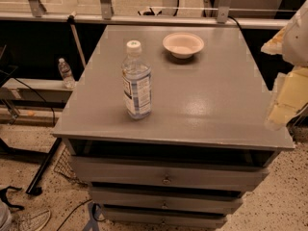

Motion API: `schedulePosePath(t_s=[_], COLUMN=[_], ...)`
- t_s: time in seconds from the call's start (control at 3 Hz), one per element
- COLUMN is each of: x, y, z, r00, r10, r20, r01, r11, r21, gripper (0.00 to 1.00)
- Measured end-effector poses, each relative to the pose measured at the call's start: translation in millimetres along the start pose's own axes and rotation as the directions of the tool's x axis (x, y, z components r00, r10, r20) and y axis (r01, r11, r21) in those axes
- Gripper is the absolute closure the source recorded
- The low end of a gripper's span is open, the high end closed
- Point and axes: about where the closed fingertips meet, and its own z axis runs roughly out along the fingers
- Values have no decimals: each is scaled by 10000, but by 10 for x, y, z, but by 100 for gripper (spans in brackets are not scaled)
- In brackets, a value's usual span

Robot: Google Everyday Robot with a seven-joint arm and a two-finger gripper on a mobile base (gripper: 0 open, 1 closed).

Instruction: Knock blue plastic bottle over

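The blue plastic bottle (136,81) stands upright on the grey cabinet top (207,105), near its front left. It has a white screw cap and a blue-and-white label. A white bowl (183,44) sits behind it, toward the back middle of the top. My gripper (281,105), pale yellow and white, hangs at the right edge of the view over the cabinet's right side. It is well to the right of the bottle and does not touch it.
The cabinet has several drawers (166,177) in front. A small clear bottle (66,73) stands on a low ledge to the left. Cables and a black stand leg (43,165) lie on the speckled floor at left. A rail (144,19) runs behind.
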Motion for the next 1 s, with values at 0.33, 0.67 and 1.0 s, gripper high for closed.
schedulePosePath(t_s=[0.33,0.67,1.0], x=[0,-23,-262], y=[0,-31,-149], z=[0,-2,141], r00=[10000,9990,9743], r10=[0,267,1098], r20=[1,358,1969], r01=[0,-269,-1051], r11=[10000,9996,9939], r21=[2,41,-341], gripper=[0,0,0])
